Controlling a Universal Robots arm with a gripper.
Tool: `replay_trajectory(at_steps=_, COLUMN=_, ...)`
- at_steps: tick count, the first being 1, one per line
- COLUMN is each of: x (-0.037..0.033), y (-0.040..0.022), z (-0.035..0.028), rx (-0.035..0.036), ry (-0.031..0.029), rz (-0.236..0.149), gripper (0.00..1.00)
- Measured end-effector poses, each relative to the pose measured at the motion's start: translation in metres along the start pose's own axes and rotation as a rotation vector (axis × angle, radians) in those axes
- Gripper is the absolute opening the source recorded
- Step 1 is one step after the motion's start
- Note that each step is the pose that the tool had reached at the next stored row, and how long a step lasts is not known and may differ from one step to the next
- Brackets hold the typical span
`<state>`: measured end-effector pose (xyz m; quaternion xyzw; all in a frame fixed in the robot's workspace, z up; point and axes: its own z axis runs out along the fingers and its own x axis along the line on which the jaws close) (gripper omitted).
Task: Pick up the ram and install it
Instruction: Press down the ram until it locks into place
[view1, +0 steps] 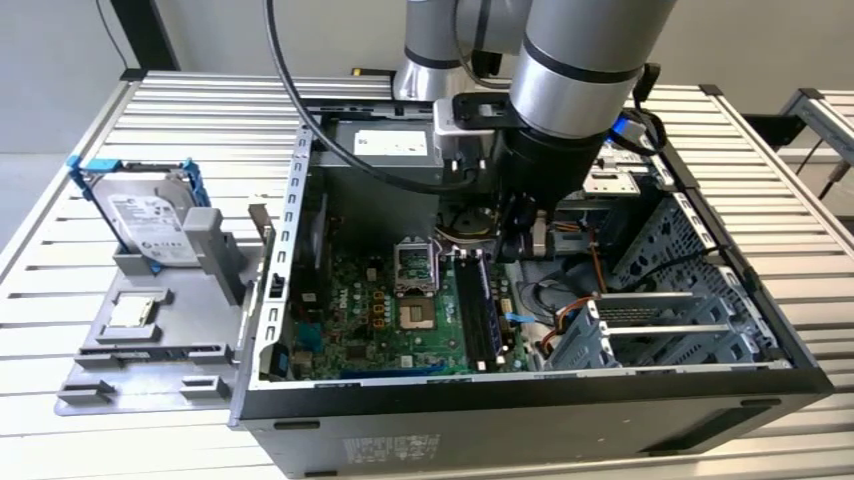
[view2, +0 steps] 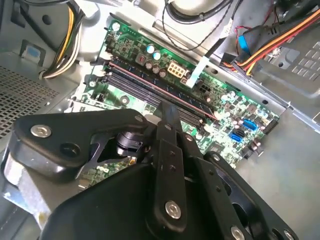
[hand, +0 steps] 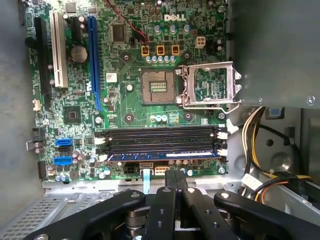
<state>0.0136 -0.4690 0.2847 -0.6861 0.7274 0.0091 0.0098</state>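
Your arm reaches down from the top of the exterior view into the open computer case (view1: 534, 385), and the gripper (view1: 523, 232) hangs just above the motherboard (view1: 387, 320), beside the memory slots. In the first wrist view the gripper (hand: 174, 176) sits at the bottom centre of the frame with its two fingers (hand: 170, 181) pressed flat together, and nothing shows between them. The second wrist view gives you the same: the fingers (view2: 170, 116) meet in one narrow tip near the middle of the frame, just over the slots.

The ram (hand: 165, 156) lies seated lengthwise in the lowest of the memory slots (hand: 160, 136) in the first wrist view, a bluish strip running between the white end latches, directly above the fingertips in that frame. In the second wrist view you see the ram (view2: 165, 91) edge-on as a thin line running diagonally across the board, up and left of the tip.

The processor socket (hand: 159, 86) stands open at the frame's centre, its metal latch frame (hand: 210, 85) swung to the right. In the exterior view's left, well apart from the case, a hard drive (view1: 144, 215) in a blue frame stands upright on a grey stand (view1: 147, 340).
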Motion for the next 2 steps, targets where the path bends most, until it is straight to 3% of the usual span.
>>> replay_trajectory(at_steps=2, x=0.0000, y=0.0000, z=0.0000, rx=0.0000, ry=-0.0001, rz=0.000, gripper=0.00)
